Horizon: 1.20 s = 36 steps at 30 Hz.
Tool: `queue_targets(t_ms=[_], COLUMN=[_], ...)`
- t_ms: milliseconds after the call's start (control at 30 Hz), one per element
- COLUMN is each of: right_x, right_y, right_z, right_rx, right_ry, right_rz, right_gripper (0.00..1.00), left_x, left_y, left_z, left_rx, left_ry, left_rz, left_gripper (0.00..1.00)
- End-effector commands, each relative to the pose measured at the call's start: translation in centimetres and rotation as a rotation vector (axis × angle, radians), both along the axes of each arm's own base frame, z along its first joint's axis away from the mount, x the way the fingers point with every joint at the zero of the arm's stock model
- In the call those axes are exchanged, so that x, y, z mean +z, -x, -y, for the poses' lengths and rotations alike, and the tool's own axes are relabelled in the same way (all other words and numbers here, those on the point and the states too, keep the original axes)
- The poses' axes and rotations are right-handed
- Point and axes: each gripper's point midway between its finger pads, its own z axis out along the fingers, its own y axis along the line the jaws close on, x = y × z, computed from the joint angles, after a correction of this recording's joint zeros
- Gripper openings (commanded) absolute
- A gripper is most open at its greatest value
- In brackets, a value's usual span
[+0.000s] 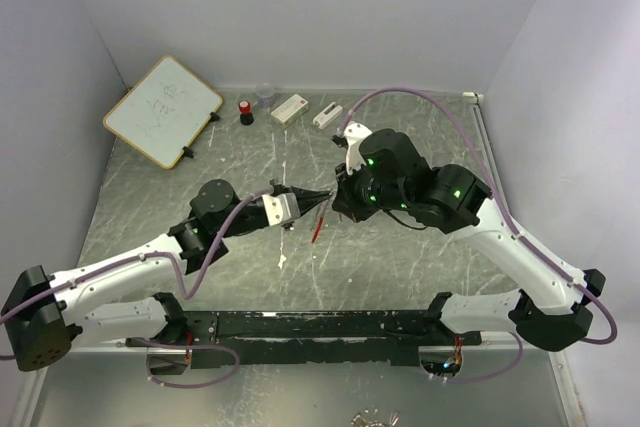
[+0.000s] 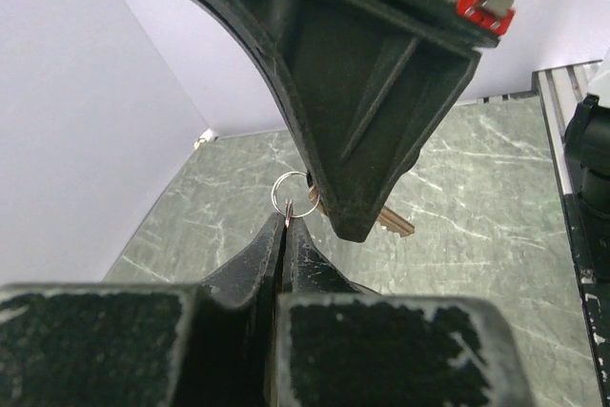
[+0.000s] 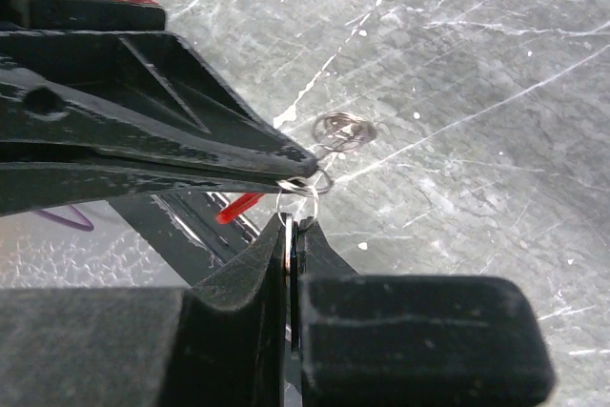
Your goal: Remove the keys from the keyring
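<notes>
White walls close in a marbled grey-green table [image 1: 420,277]. A small whiteboard [image 1: 163,110] lies far back on the left, well apart from the work.

From the left, the left gripper [image 2: 288,222] reaches to the middle of the table. Its fingers are pressed together with no gap, pinching the near edge of the thin silver loop of the keyring [image 1: 318,226]. The keyring is held in the air between the two arms. Its red clip hangs below the loop, and the top view does not show whether its tip reaches the table.

The right gripper [image 3: 293,228] meets the loop from the other side, with its fingers also clenched. A thin metal edge sits between them where the loop rises out. This is probably the head of the coppery key [image 2: 397,225], whose blade pokes out past the right finger in the left wrist view.

The step in hand looks like working the key around the coil of the loop.

- The left arm should hold the loop steady, close to the split in the wire.
- The right arm should slide the key along the wire in small turns and not pull straight away from it.
- A straight pull would likely drag the loop out of the left pinch or bend it.
- The two sets of fingertips are almost touching, so the movements should be short and the wrists kept from colliding.
</notes>
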Motion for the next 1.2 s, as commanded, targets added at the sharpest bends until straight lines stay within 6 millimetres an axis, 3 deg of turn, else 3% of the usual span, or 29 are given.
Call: queue_targets(t_ms=[0, 667, 1167], right_x=[1.2, 0.9, 1.0], right_y=[0.0, -0.5, -0.4], right_z=[0.7, 1.0, -2.2], right_rx=[-0.032, -0.061, 0.037], right_ry=[-0.006, 0.001, -0.114], right_rz=[0.019, 0.036, 0.048], right_gripper=[0.0, 0.0, 0.0], left_x=[3.9, 4.8, 6.3], left_y=[1.5, 1.3, 2.1], left_z=[-0.7, -2.4, -3.9], left_rx=[-0.048, 0.018, 0.027], left_ry=[0.084, 0.146, 0.297], left_rz=[0.08, 0.065, 0.096], left_gripper=[0.07, 0.07, 0.07])
